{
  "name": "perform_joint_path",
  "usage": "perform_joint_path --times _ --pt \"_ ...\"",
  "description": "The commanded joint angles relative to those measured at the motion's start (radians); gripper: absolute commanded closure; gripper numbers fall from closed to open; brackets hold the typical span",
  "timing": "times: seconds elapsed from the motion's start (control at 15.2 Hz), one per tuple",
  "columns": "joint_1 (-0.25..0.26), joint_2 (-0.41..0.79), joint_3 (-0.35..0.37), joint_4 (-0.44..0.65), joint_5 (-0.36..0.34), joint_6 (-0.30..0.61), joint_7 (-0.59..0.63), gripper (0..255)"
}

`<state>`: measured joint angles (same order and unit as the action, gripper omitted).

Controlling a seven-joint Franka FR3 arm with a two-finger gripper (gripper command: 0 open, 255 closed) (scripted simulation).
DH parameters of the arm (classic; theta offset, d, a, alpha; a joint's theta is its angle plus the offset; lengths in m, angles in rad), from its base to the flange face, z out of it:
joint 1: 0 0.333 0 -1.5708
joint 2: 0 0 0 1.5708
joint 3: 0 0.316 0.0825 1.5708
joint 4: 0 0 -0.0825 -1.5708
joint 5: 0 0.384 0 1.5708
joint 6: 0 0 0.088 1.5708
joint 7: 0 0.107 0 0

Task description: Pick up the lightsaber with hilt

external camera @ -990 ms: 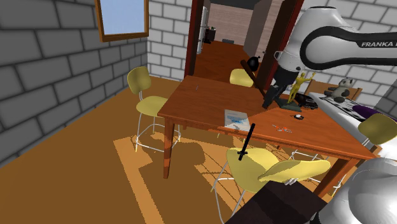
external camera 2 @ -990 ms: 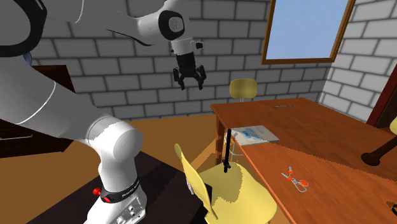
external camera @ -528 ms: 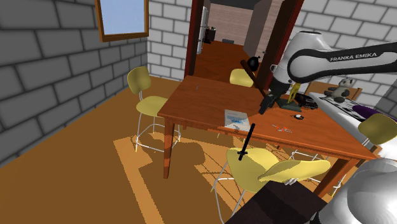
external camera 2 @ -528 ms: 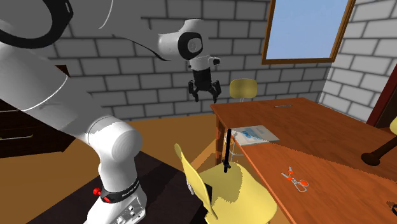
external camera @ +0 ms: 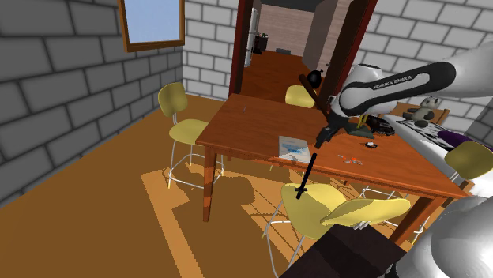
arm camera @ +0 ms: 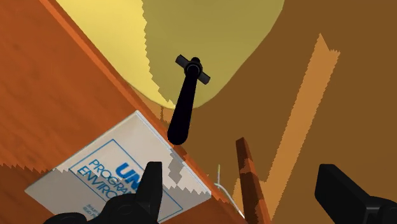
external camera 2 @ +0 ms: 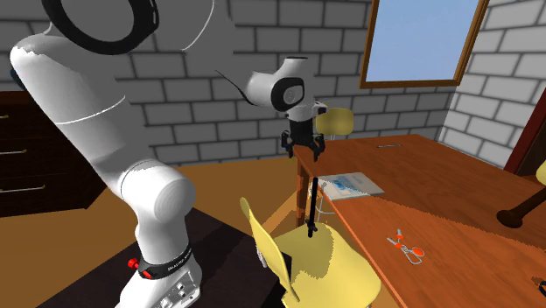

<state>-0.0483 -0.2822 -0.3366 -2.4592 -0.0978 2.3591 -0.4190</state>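
Note:
The lightsaber [external camera: 305, 178] is a thin black rod with a short crossguard near its lower end. It stands tilted, its lower end on the yellow chair seat [external camera: 320, 201] and its upper end against the wooden table's edge [external camera: 261, 158]. My gripper [external camera: 321, 142] hangs open just above the rod's upper end, with nothing between its fingers. In the second exterior view the gripper [external camera 2: 304, 150] is directly over the lightsaber [external camera 2: 312, 206]. Down the wrist view, the lightsaber [arm camera: 186, 105] lies ahead of the gripper [arm camera: 245, 197], closer to one finger [arm camera: 151, 184].
A white booklet [external camera: 293, 144] lies on the table beside the rod's top. Orange-handled scissors [external camera 2: 405, 247] lie farther along the table. Other yellow chairs [external camera: 178, 110] stand around it. My dark stand [external camera: 348, 253] sits behind the near chair.
The arm has swung down and across to the table's edge, bringing the gripper from high in the air to just over the lightsaber's top. The fingers stay open.

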Motion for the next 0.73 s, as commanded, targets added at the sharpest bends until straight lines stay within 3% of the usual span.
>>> perform_joint_path --times 0.0,0.2,0.66 --pt "0.006 0.078 -0.039 0.020 0.043 0.058 -0.061 0" --pt "0.017 0.198 -0.087 0.065 0.141 0.124 -0.168 0" --pt "0.020 0.279 -0.092 0.046 0.213 0.213 -0.228 0"
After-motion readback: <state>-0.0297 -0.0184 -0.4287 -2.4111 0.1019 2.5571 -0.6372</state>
